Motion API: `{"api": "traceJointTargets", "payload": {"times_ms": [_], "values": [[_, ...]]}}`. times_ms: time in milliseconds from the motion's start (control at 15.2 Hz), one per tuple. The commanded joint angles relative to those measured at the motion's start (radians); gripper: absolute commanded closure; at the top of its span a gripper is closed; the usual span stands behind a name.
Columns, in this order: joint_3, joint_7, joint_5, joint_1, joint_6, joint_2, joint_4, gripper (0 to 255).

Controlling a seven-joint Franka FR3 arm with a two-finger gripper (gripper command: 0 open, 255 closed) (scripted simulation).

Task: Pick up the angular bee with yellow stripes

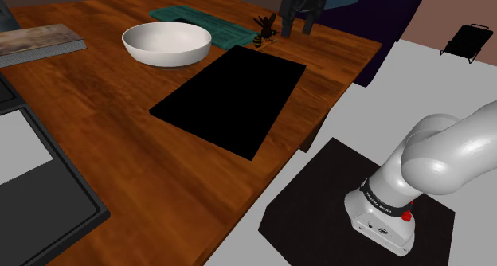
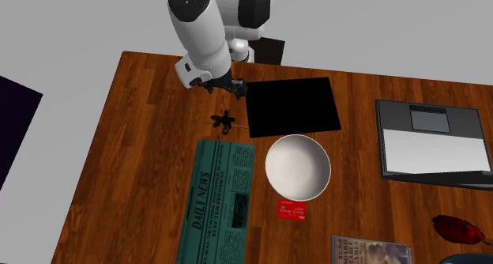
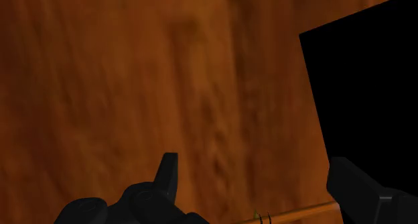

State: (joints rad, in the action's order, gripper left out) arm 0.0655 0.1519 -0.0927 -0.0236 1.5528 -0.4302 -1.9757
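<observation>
The hand (image 1: pixel 296 24) hovered over the far end of the brown wooden table (image 1: pixel 119 137), its two black fingers (image 3: pixel 362 192) standing apart with nothing between them. In the wrist view bare wood grain lay under the hand, and a corner of the flat black rectangular mat (image 3: pixel 368 75) showed beside one finger. Dark lumpy shapes sat beside the other finger, and it could not be told what they were.

The small dark angular bee (image 2: pixel 225 120) lay on the table, not held. In the second exterior view it was just beyond the hand, between the hand and the near end of the green folded newspaper (image 2: pixel 217 199), and just beside the mat's corner. In the shoulder view a touch of yellow showed on the bee, and the hand stood close to its right, apart from it.

The white round bowl (image 2: pixel 298 166) sat near the newspaper's long edge and close to the mat. A small red card (image 2: pixel 291 211) lay just beside the bowl, on the side away from the mat. A grey open laptop (image 2: pixel 430 140) rested on the table well apart from the bee, on the far side of the mat. The white arm (image 2: pixel 204 33) reached over the table edge from its black stand (image 1: pixel 358 201), which stood on the pale floor.
</observation>
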Motion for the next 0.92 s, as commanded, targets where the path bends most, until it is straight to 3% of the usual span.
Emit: {"api": "traceJointTargets", "payload": {"times_ms": [0,198,264,858], "values": [[0.009,0.009,0.001,-0.003,0.001,0.063,0.079,0],[0.021,0.021,0.005,-0.007,-0.011,0.162,0.216,0],[0.021,0.021,0.005,-0.007,-0.011,0.162,0.217,0],[0.022,0.014,0.003,-0.008,0.092,0.133,0.083,0]]}}
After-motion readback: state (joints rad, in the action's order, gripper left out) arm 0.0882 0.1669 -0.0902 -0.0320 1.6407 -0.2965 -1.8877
